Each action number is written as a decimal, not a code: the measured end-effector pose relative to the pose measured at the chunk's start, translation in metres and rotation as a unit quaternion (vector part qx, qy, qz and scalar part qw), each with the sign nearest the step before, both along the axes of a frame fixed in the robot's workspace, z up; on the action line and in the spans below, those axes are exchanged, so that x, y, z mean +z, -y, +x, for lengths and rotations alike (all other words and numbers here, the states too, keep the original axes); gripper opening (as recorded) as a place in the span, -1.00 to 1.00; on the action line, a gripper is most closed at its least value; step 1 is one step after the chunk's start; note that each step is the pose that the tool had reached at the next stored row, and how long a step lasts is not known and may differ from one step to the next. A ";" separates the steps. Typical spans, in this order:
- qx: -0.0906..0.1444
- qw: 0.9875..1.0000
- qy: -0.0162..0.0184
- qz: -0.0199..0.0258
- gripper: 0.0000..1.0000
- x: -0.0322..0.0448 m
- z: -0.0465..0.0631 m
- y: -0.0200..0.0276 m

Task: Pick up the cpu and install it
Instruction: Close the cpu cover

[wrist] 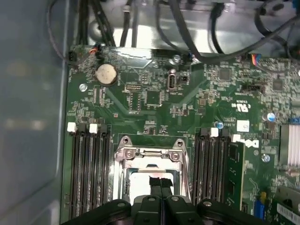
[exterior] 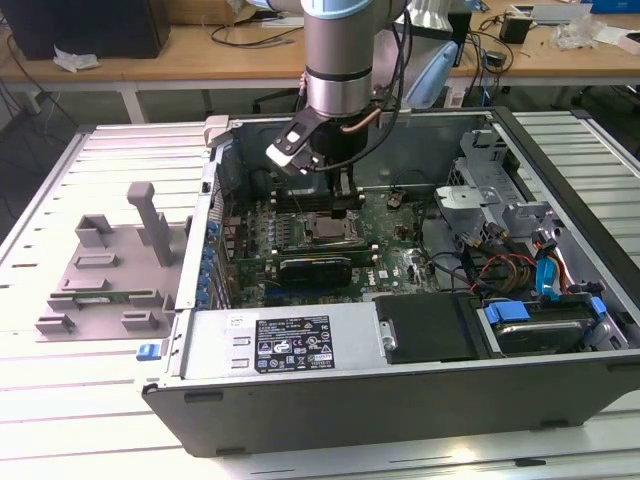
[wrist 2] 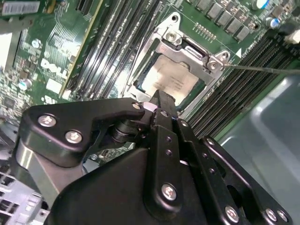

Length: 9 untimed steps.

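- cpu [wrist 2: 171,80]: lies flat inside the metal socket frame [wrist 2: 174,40] on the green motherboard [wrist: 140,93], within the open computer case [exterior: 400,400].
- gripper [wrist 2: 158,97]: hangs right over the cpu, fingers pressed together.
- grey tray [exterior: 110,260]: sits at nine o'clock of the computer case in the exterior view, close beside it.

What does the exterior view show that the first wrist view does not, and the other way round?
Exterior view: the grey tray on the slatted table, on the exterior view's left of the computer case. First wrist view: a round silver battery. Both: the gripper above the socket on the green board.
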<state>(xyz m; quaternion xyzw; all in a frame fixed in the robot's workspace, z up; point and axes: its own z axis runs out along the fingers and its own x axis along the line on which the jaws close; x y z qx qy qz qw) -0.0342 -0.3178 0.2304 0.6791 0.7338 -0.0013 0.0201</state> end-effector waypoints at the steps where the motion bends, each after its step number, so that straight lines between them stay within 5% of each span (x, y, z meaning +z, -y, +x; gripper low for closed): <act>1: 0.000 1.000 0.000 0.000 -0.79 0.0000 0.000 0.0000; 2: 0.001 1.000 0.000 0.000 -0.79 0.0000 0.000 0.0000; 4: 0.039 0.999 0.000 0.000 -0.79 -0.0002 0.000 0.0000; 9: 0.107 0.994 0.000 0.000 -0.79 -0.0002 0.000 0.0000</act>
